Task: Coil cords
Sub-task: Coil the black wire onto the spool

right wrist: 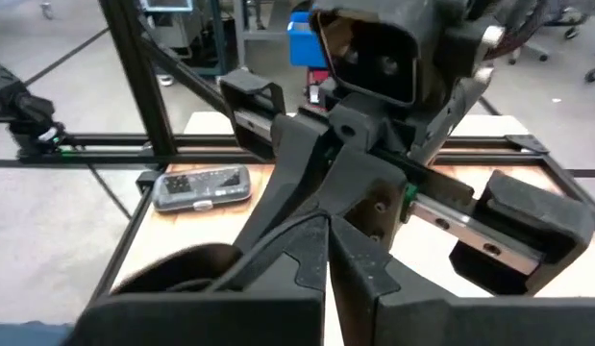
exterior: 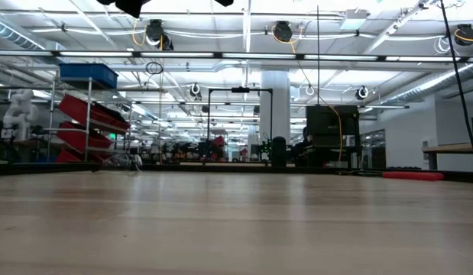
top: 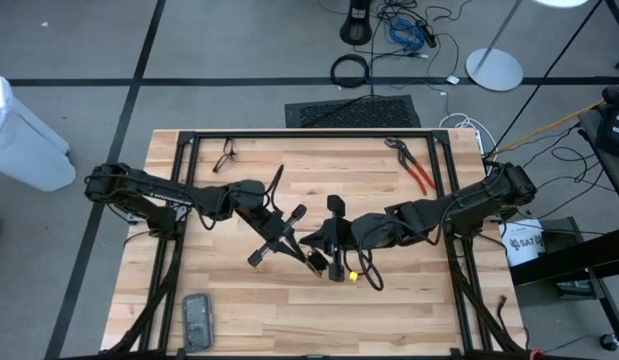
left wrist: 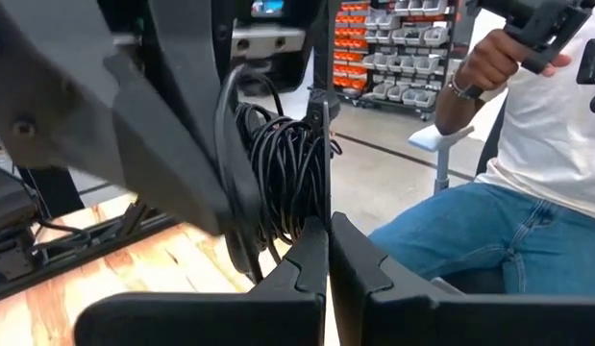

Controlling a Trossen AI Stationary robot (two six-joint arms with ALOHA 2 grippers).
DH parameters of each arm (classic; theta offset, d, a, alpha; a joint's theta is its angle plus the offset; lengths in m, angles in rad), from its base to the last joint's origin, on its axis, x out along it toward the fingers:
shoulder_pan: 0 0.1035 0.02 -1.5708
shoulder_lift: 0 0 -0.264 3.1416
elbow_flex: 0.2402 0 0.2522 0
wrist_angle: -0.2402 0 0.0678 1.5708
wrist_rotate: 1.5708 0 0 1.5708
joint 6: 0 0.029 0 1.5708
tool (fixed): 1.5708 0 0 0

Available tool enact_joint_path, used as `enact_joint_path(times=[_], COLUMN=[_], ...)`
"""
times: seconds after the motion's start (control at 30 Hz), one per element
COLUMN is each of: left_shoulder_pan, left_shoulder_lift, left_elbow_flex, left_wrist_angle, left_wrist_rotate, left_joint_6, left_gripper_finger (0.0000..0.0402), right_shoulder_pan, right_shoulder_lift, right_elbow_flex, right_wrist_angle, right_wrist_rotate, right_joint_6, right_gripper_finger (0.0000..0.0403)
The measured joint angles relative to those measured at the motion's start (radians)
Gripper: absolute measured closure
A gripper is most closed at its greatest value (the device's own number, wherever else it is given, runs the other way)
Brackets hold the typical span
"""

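Thin black cord [left wrist: 283, 168], wound in a bundle, hangs upright just ahead of left gripper [left wrist: 328, 252], mid-frame over wooden bench [top: 289, 300]. Both grippers' fingers together; right gripper [right wrist: 328, 252] faces it.

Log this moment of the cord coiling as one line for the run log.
stage: mid-coil | thin black cord: bundled in loops on right arm, above wooden table | left gripper: shut, beside bundle | right gripper: shut

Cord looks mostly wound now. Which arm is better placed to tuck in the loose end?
Probably the right. Its pincer is shut right beside the loose loop of cord and its pale end piece at mid-table. The left pincer, also shut, points at the coil wound on the right arm.
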Motion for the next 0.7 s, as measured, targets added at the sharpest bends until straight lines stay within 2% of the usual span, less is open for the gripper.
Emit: enact_joint_path(times=[0.23, 0.5, 0.7], left_shoulder_pan=[0.0, 0.0, 0.0], left_shoulder_lift=[0.011, 0.078, 0.124], left_elbow_flex=[0.0, 0.002, 0.05], left_wrist_angle=[0.024, 0.103, 0.089], left_wrist_rotate=[0.0, 0.024, 0.031], left_joint_6=[-0.001, -0.02, -0.026], left_gripper_finger=[0.04, 0.04, 0.04], right_shoulder_pan=[-0.04, -0.045, -0.043], right_shoulder_lift=[0.0, 0.0, -0.003], right_elbow_flex=[0.0, 0.0, 0.0], right_wrist_angle=[-0.008, -0.025, -0.078], right_wrist_rotate=[-0.094, -0.099, -0.101], right_joint_6=[-0.011, -0.044, -0.009], right_gripper_finger=[0.0403, 0.0393, 0.0373])
